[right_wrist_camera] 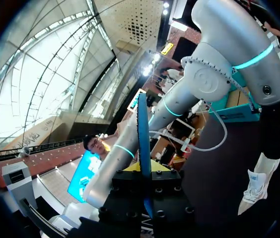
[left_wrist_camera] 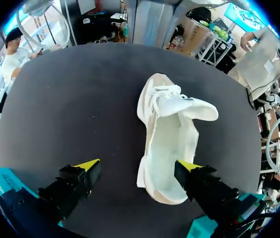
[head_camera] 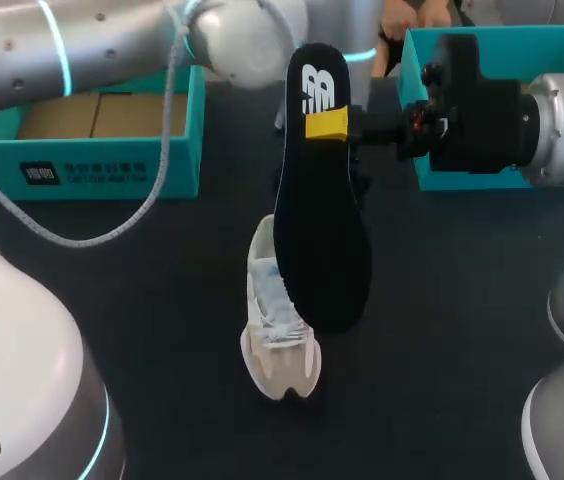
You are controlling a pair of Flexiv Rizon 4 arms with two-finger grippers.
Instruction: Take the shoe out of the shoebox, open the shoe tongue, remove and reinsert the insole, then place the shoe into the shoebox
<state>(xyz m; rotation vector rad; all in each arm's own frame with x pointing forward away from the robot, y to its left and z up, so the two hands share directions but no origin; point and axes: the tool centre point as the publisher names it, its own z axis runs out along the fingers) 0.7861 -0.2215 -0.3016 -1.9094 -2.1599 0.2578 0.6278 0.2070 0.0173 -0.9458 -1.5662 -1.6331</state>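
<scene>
A white shoe lies on the dark table, toe toward the front edge, its tongue folded out. The black insole is held flat over it. My right gripper is shut on the insole near its heel end. In the right wrist view the insole shows edge-on between the right gripper's fingers, with the shoe far below. My left gripper hangs open above the shoe, whose heel sits by one fingertip. In the head view the insole hides the left gripper.
An open teal shoebox stands at the back left. A second teal box part sits at the back right behind my right arm. A grey cable loops from my left arm over the table's left side.
</scene>
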